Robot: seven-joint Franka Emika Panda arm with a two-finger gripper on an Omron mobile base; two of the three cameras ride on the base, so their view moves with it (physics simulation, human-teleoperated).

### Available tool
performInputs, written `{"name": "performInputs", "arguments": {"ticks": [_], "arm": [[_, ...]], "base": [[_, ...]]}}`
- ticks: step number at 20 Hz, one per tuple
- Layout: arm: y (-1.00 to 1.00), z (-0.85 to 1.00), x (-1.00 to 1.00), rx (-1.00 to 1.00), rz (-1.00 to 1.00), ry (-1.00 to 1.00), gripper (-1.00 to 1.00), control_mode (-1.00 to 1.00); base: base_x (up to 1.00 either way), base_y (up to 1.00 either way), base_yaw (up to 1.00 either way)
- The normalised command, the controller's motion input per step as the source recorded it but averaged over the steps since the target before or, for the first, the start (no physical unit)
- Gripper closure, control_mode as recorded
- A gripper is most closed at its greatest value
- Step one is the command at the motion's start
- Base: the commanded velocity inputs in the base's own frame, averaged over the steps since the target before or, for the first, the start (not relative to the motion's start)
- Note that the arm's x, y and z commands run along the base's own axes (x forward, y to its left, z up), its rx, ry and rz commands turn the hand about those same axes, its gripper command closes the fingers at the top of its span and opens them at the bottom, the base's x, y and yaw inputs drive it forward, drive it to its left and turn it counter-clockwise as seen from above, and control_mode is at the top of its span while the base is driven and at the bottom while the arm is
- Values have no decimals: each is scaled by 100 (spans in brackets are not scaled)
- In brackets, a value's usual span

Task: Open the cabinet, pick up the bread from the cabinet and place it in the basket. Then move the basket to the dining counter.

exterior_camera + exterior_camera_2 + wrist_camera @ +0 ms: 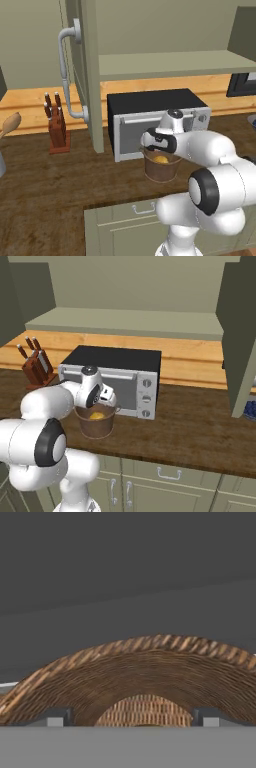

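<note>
The round brown basket (161,172) (97,427) stands on the dark wood worktop just in front of the toaster oven. The small golden-yellow bread (161,160) (96,416) lies inside it. My gripper (159,151) (101,405) hangs over the basket's mouth, just above the bread. In the hand view the gripper (131,719) is open, its tips spread wide, with the basket's woven rim (150,644) arching between them and nothing held. The cabinet door (82,65) (240,331) stands open, showing a bare shelf (175,64) (125,321). The dining counter is out of view.
A silver and black toaster oven (155,120) (120,378) stands right behind the basket. A knife block (57,127) (36,363) stands to the left, and a wooden spoon (10,125) at the far left. Drawer fronts (135,220) (165,481) run below the worktop edge.
</note>
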Motion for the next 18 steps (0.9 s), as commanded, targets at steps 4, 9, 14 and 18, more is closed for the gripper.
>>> {"name": "performInputs", "arguments": {"ticks": [4,9,14,18], "arm": [[0,24,-27,0,-3,-12,-100,-100],[-3,52,-82,0,-5,-5,-100,-100],[-14,64,-62,0,-13,0,-100,-100],[-70,15,-61,0,-19,4,-100,-100]], "base": [[0,0,0],[0,0,0],[0,0,0],[0,0,0]]}}
